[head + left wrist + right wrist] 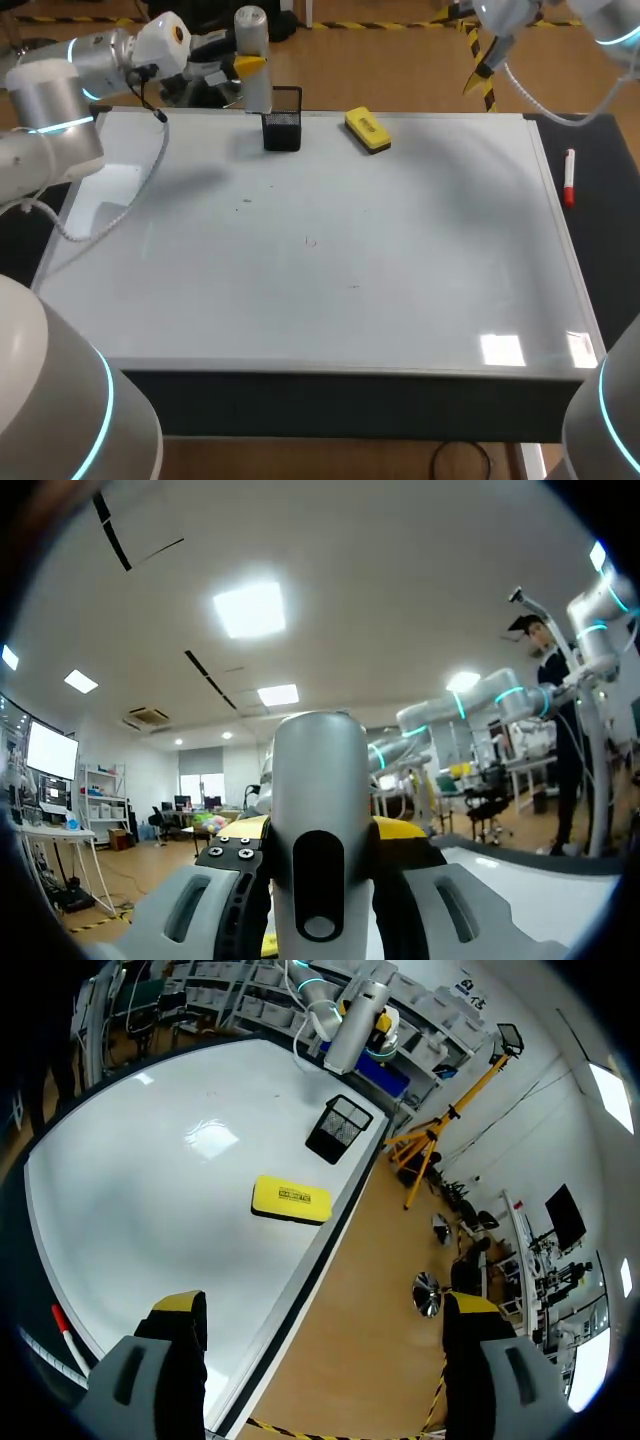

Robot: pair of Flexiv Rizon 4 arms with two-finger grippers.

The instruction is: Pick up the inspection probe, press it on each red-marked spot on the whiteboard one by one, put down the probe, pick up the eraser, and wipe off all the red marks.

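My left gripper [322,852] is shut on the grey cylindrical inspection probe [251,52], holding it upright above the whiteboard's back edge, just left of the black mesh holder [283,130]. The probe [320,810] fills the space between its fingers. The yellow eraser [367,130] lies on the whiteboard [330,300] near the back edge, right of the holder. A few faint small marks [311,241] show near the board's middle. My right gripper [320,1325] stands open and empty, high over the board's back right corner, with the eraser [290,1200] and the probe [360,1010] ahead of it.
A red marker pen [569,178] lies on the dark strip right of the whiteboard, also seen beside my right gripper's finger as the marker [65,1335]. The mesh holder [338,1128] stands at the back edge. A cable from my left arm hangs over the board's left part.
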